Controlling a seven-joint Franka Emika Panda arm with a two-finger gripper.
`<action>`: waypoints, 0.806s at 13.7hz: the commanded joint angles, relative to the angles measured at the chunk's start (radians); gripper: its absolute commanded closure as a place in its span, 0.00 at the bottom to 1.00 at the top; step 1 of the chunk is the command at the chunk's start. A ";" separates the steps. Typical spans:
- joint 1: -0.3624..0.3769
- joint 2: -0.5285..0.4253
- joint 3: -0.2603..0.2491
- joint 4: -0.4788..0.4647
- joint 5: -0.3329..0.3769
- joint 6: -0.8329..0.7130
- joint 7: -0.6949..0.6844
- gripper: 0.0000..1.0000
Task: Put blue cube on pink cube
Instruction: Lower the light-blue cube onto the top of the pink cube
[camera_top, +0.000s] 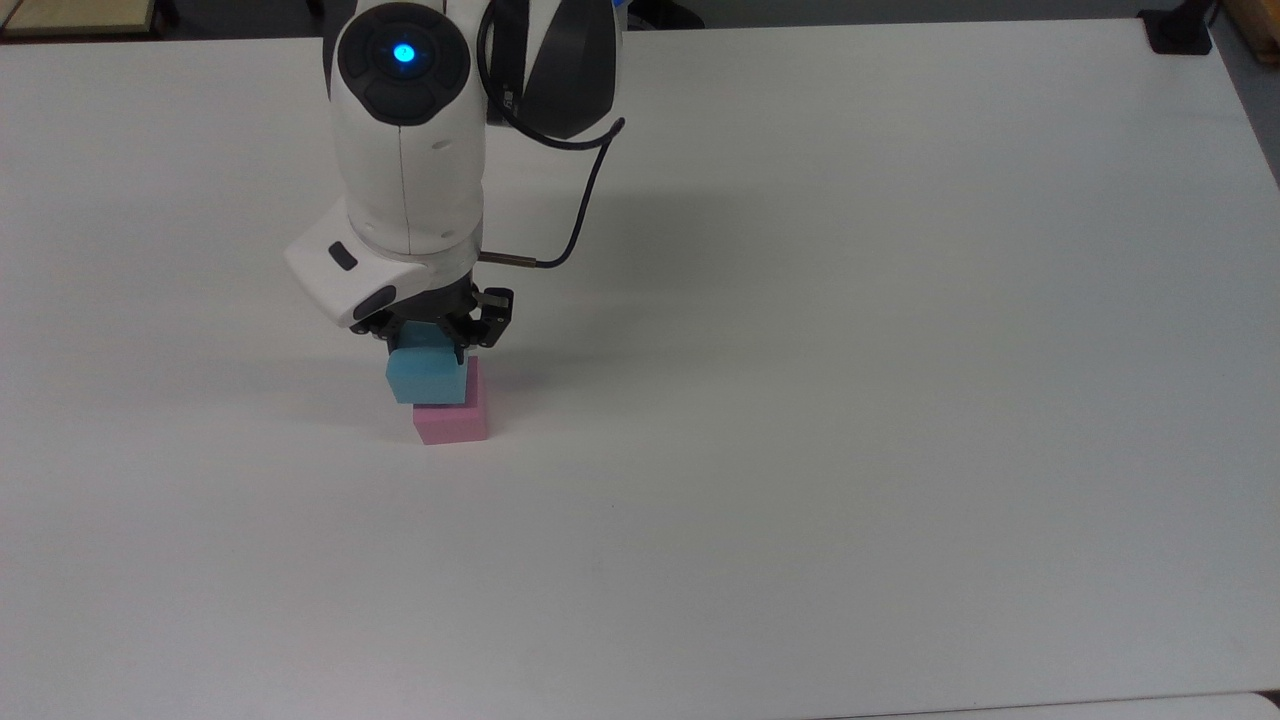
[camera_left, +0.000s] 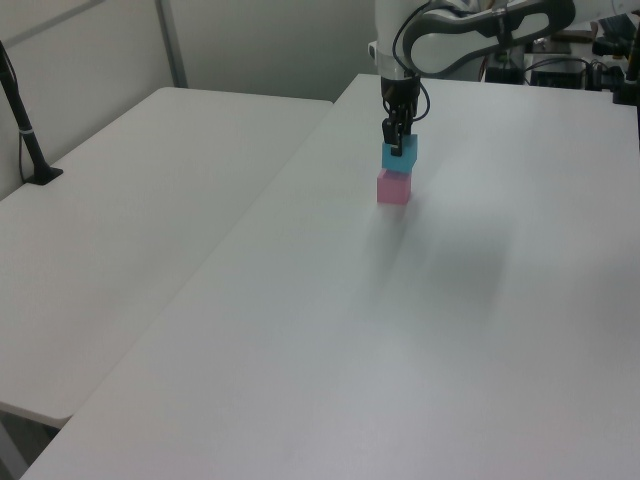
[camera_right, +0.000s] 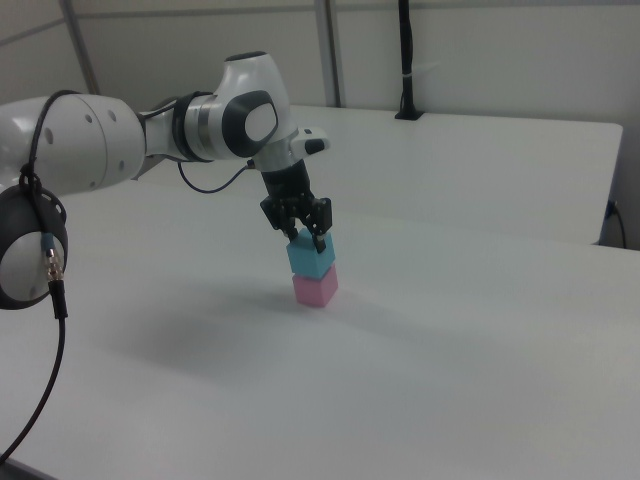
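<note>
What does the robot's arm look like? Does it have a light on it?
The arm is smooth, rounded and white, with dark grey joints. A round black cap on it carries a small glowing blue light. A thin black cable loops beside it. The gripper has black fingers.

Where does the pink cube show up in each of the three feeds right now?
Top view: pink cube left of centre, partly covered by the blue cube.
Left view: pink cube upper middle, under the blue cube.
Right view: pink cube near centre, under the blue cube.
Shared landmark: the claw shut on the blue cube just above it.
</note>
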 joint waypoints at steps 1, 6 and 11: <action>0.011 0.017 -0.005 0.015 -0.016 0.024 -0.003 0.64; 0.012 0.025 -0.001 0.013 -0.018 0.027 0.000 0.42; 0.012 0.025 0.000 0.013 -0.067 0.027 0.042 0.00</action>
